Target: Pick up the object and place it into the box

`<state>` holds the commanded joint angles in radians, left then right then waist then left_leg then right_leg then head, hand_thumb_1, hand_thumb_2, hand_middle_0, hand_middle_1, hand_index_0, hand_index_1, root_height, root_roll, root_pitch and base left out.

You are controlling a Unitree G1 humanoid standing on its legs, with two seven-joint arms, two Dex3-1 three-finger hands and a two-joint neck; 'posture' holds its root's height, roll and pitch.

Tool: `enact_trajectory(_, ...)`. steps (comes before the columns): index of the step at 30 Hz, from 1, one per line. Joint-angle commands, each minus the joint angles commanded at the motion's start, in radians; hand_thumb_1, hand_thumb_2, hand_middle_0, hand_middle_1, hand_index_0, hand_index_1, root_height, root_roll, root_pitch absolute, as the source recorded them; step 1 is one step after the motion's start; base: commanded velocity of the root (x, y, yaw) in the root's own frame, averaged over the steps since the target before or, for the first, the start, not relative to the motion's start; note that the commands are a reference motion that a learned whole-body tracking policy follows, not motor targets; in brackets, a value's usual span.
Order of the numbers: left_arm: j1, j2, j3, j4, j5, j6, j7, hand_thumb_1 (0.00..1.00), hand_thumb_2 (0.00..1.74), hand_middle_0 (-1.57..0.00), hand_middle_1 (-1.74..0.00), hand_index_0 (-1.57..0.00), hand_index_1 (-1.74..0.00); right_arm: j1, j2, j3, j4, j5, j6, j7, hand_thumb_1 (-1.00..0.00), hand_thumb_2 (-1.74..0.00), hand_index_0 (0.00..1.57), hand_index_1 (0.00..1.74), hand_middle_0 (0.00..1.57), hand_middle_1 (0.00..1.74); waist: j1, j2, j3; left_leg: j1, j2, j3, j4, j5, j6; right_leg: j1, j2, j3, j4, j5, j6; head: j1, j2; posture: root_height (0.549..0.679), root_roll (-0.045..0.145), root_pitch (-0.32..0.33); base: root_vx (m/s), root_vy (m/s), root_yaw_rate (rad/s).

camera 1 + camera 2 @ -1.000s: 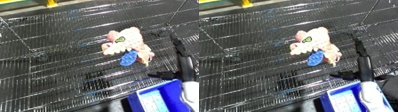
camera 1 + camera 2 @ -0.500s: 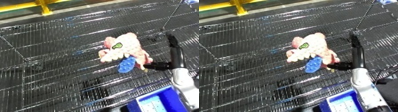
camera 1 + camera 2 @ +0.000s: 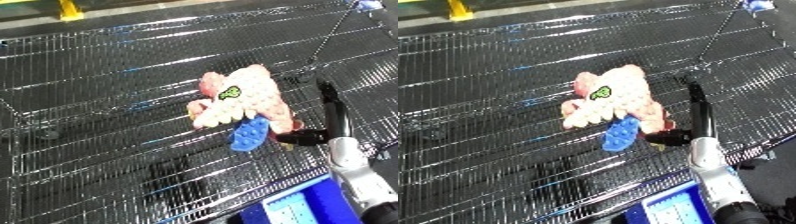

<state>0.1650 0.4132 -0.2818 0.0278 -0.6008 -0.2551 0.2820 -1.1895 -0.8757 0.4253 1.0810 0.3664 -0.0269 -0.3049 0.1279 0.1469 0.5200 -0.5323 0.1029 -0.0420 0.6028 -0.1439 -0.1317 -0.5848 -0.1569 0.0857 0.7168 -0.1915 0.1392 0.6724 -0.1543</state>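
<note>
On the black wire-mesh worktop [image 3: 107, 75] lies one pink toy [image 3: 244, 102], a blue part at its lower edge. One hand, the right [image 3: 696, 117], stands just beside it, fingers straight, thumb perhaps touching; one blue bin [image 3: 306, 207] corner below

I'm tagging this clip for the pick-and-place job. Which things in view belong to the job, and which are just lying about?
Part of the job:
- pink plush toy, lying on the wire mesh surface
- blue bin, at the lower edge
- right hand, open beside the toy

Just there:
- yellow post, at the top edge
- small blue and white item, top right corner
</note>
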Motion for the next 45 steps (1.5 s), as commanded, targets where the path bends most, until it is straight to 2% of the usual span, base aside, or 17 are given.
enact_trajectory(3, 0.005, 0.001, -0.001, -0.007, -0.003, 0.000, 0.004, 1.00, 1.74, -1.57, -1.74, -1.57, -1.74, -0.003, 0.004, 0.017, 0.022, -0.006, 0.008, 0.014, 0.00, 0.00, 0.00, 0.00, 0.00, 0.00, 0.005, 0.000, 0.000, -0.021, 0.000, -0.007, 0.005, 0.002, -0.0012, -0.017, 0.0009, -0.006, 0.008, -0.003, -0.0017, -0.001, 0.005, 0.630, 0.036, 0.099, -0.004, -0.001, 0.056)
enact_trajectory(13, 0.017, -0.009, 0.018, -0.001, -0.019, -0.013, 0.033, 1.00, 1.74, -1.57, -1.74, -1.57, -1.74, 0.033, 0.014, 0.026, 0.042, 0.017, 0.011, 0.045, -0.50, -0.87, 0.79, 0.87, 0.79, 0.87, 0.016, -0.012, 0.000, -0.051, 0.007, -0.025, 0.004, 0.004, -0.0061, -0.037, 0.0035, -0.022, 0.014, -0.012, -0.0017, 0.001, 0.001, 0.629, 0.031, 0.122, 0.004, -0.004, 0.041)
enact_trajectory(23, -0.001, -0.012, 0.029, 0.008, 0.000, -0.011, 0.058, 1.00, 1.74, -1.57, -1.74, -1.57, -1.74, 0.058, 0.052, 0.017, 0.044, 0.008, 0.012, 0.039, -1.00, -1.74, 1.57, 1.74, 1.57, 1.74, 0.005, -0.020, 0.000, -0.032, 0.013, -0.018, -0.012, 0.001, -0.0103, -0.023, 0.0077, -0.022, 0.007, -0.018, -0.0006, -0.030, -0.001, 0.631, 0.033, 0.121, 0.002, 0.011, -0.023)
enact_trajectory(34, -0.003, -0.011, 0.037, 0.013, -0.007, -0.019, 0.043, 1.00, 1.74, -1.57, -1.74, -1.57, -1.74, 0.103, 0.072, -0.011, 0.017, 0.023, 0.005, 0.010, -1.00, -1.74, 1.57, 1.74, 1.57, 1.74, -0.001, -0.021, 0.000, 0.000, 0.018, -0.011, -0.028, 0.002, -0.0153, 0.003, 0.0040, -0.025, 0.001, -0.018, 0.0007, -0.031, -0.026, 0.633, 0.036, 0.102, -0.025, 0.001, -0.010)
enact_trajectory(45, -0.044, -0.025, 0.039, 0.059, 0.012, -0.012, 0.038, 1.00, 1.74, -1.57, -1.74, -1.57, -1.74, 0.321, 0.079, -0.168, -0.240, 0.057, -0.074, -0.056, -1.00, -1.74, 1.57, 1.74, 1.57, 1.74, -0.042, -0.039, 0.000, 0.077, 0.027, 0.000, -0.052, -0.002, -0.0104, 0.075, -0.0079, -0.023, -0.021, -0.017, 0.0086, -0.034, -0.050, 0.637, 0.040, 0.055, -0.044, 0.013, -0.041)
